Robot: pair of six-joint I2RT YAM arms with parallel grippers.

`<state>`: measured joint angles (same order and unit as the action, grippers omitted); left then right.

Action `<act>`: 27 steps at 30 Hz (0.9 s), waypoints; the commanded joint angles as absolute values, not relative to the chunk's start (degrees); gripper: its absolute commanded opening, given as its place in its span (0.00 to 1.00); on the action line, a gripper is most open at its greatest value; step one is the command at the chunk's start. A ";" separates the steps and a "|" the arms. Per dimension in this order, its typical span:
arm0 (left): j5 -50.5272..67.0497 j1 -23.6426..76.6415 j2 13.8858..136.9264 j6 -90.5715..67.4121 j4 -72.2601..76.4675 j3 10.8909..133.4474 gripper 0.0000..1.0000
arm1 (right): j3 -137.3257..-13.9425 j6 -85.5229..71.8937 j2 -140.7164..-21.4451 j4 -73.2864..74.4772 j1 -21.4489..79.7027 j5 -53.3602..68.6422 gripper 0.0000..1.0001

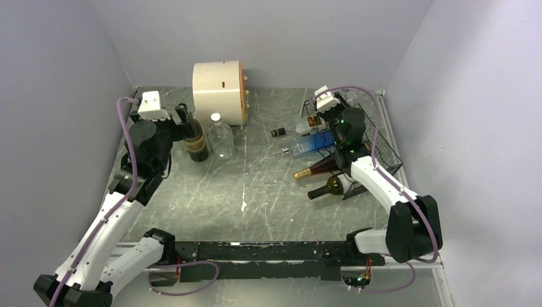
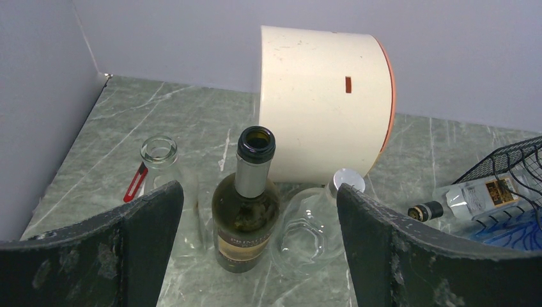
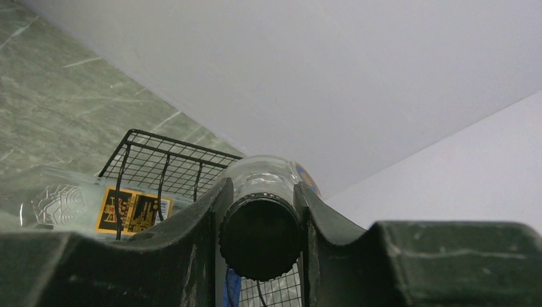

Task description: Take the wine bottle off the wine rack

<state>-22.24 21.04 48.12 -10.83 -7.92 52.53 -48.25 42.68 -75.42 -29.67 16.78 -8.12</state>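
Found right gripper [image 3: 261, 214] clamped on the black-capped neck of the wine bottle [image 3: 262, 171], one finger on each side of the cap. Located that bottle at the top of the wine rack [image 1: 385, 152], at the right edge of the worktop [image 1: 268, 192] near its far right corner. Judged the neck grip sensible: narrowest part, and the end that pokes out of the mesh, so a pull along the bottle's axis should free it.

Counted more bottles low in the rack's left side, necks pointing toward mid-worktop: blue bottle [image 1: 311, 144], gold-foil bottle [image 1: 317, 170], green bottle [image 1: 327, 187]. Risk of nudging them on the way out.

Found left gripper [image 2: 259, 198] with jaws wide apart, holding nothing, poised just in front of an upright dark bottle [image 2: 246, 217] and a capped clear bottle [image 2: 313, 230] near the far left corner. Looks parked, not engaged. Noted cream drum [image 2: 319, 109] on its side at the far edge behind them.

Surface: grey-green marbled slab, pale veins, some white scuffs. Room: plain pale walls [image 1: 268, 32] closing in left, far and right edges.
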 commanded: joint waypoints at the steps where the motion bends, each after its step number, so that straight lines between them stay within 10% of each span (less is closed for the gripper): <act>1: -21.80 20.70 47.61 -11.07 -6.01 52.21 0.93 | -51.70 44.53 -70.87 -37.35 16.77 -7.51 0.00; 27: -21.03 20.74 48.55 -11.25 -6.24 52.54 0.93 | -64.42 44.49 -73.41 -25.01 26.61 -8.48 0.00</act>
<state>-21.80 21.04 48.56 -10.87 -7.94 52.53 -57.25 40.80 -74.30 -17.67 25.04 -7.14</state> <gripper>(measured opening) 0.933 0.392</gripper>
